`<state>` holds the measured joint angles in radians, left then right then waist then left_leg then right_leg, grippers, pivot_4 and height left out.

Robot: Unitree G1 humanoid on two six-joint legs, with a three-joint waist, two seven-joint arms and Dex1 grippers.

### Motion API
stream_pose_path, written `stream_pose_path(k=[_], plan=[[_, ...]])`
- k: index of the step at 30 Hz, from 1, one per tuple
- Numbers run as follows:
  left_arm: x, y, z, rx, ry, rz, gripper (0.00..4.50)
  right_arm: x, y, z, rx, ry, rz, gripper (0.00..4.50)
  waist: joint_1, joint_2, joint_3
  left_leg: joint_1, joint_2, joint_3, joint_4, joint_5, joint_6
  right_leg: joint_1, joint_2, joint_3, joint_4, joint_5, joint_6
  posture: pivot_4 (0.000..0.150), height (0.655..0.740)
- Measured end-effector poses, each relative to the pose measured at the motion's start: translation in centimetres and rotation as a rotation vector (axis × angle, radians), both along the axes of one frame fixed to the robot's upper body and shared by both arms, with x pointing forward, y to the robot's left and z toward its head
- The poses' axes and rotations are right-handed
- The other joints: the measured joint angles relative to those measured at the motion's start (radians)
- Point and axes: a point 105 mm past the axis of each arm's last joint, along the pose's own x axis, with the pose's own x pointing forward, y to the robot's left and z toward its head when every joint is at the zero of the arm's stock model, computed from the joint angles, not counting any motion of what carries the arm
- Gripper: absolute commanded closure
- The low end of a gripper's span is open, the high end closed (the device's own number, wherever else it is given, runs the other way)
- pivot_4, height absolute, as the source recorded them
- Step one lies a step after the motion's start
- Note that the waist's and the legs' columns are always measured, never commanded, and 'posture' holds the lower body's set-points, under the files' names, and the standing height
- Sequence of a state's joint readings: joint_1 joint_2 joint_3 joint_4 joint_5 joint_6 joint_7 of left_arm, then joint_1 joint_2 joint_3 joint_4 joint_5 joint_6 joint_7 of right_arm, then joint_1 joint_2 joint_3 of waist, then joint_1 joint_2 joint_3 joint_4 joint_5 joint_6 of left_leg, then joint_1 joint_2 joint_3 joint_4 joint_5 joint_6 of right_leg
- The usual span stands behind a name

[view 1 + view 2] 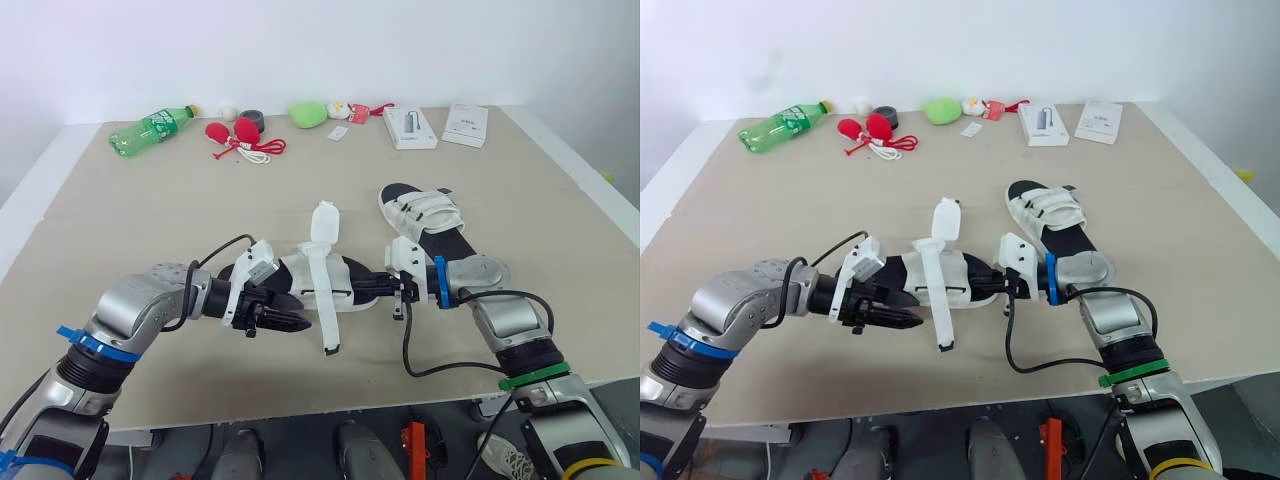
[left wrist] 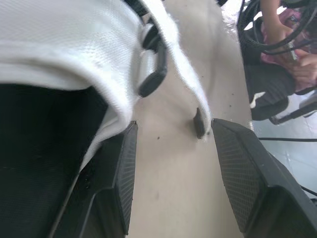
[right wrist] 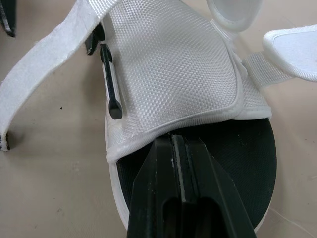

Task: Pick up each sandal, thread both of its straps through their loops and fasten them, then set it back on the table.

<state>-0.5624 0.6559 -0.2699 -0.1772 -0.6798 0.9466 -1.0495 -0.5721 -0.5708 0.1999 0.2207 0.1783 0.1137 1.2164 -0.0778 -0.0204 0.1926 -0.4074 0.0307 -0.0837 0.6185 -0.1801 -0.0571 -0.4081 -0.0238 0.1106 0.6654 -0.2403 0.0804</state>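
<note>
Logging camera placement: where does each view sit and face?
Left eye view: head, looking down over table; left arm, right arm show.
Right eye view: same head; shares that scene.
Left wrist view: left wrist, along open left gripper, at strap of sandal.
Right wrist view: right wrist, along shut right gripper, at same sandal.

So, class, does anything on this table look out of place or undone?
Yes: the near sandal has both straps unfastened, its long strap trailing loose, its short strap sticking up. The far sandal looks fastened.
</note>
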Motion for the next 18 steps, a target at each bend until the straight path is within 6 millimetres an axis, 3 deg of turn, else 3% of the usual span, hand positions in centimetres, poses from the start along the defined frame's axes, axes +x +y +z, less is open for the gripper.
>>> stream_pose_path(k=[3,8,18], plan=[[-1.4,-1.0,0.2,-0.03,0.043,-0.058,2.06,0.0,0.0,0.0,-0.001,0.0,0.0,4.5,0.0,0.0,0.0,0.0,0.0,0.0,0.0,0.0,0.0,0.0,0.0,0.0,0.0,0.0,0.0,0.15,0.74],[-2.0,-2.0,0.1,-0.049,0.081,-0.068,2.06,0.0,0.0,-0.1,-0.007,-0.002,-0.002,4.5,-0.001,0.0,0.0,0.0,0.0,0.0,0.0,0.0,0.0,0.0,0.0,0.0,0.0,0.0,0.0,0.15,0.74],[-0.1,-3.0,-1.5,-0.001,0.07,0.09,2.06,-0.2,-0.2,-0.1,-0.016,-0.008,-0.002,4.5,0.0,0.0,0.0,0.0,0.0,0.0,0.0,0.0,0.0,0.0,0.0,0.0,0.0,0.0,0.0,0.15,0.74]])
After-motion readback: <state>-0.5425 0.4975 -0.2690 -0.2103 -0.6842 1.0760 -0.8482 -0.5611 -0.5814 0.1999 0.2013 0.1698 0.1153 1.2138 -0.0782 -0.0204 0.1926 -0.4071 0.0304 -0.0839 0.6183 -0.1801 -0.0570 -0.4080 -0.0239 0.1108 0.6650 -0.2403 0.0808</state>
